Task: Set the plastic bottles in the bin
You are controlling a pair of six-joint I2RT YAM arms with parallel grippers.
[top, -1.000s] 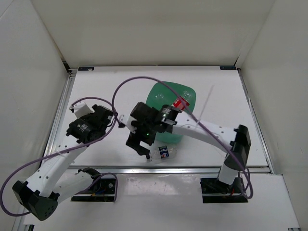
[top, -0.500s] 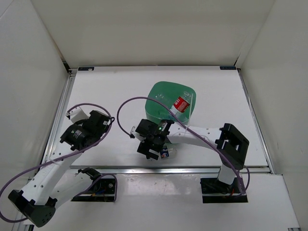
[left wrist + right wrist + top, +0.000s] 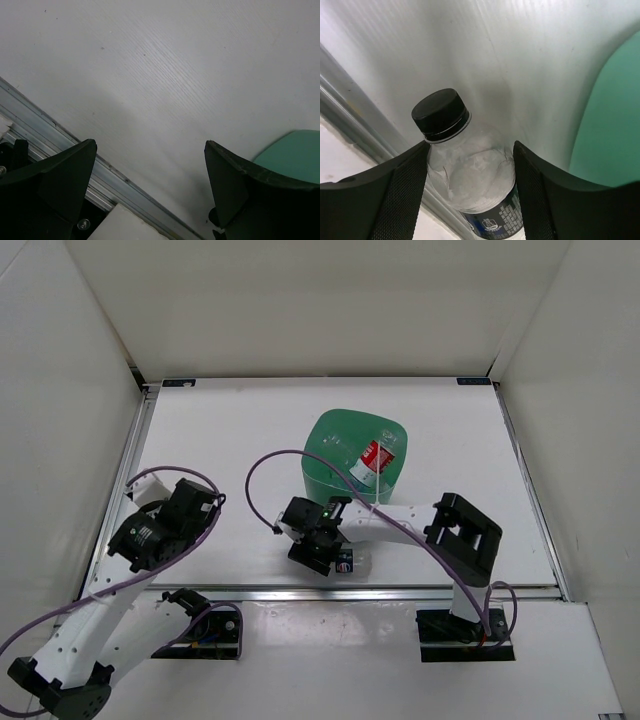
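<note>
A clear plastic bottle (image 3: pixel 470 180) with a black cap (image 3: pixel 440 114) and a dark blue label lies on the table near its front edge, just in front of the green bin (image 3: pixel 330 422). My right gripper (image 3: pixel 470 150) is shut on this bottle, one mesh pad pressing each side of its shoulder. From above, the right gripper (image 3: pixel 322 552) covers only the cap end of the bottle (image 3: pixel 346 562). A red-labelled bottle (image 3: pixel 372 462) leans inside the bin. My left gripper (image 3: pixel 198 504) hangs open and empty over bare table at the left; the left wrist view shows its fingers (image 3: pixel 235 175) spread wide.
A metal rail (image 3: pixel 400 590) runs along the table's front edge, right beside the held bottle. White walls enclose the table on three sides. A purple cable (image 3: pixel 262 472) arcs over the right arm. The bin's edge (image 3: pixel 295 155) shows in the left wrist view.
My right gripper dropped down to the dark blue bottle at the front edge and closed on it. My left arm drew back to the left and toward the near edge.
</note>
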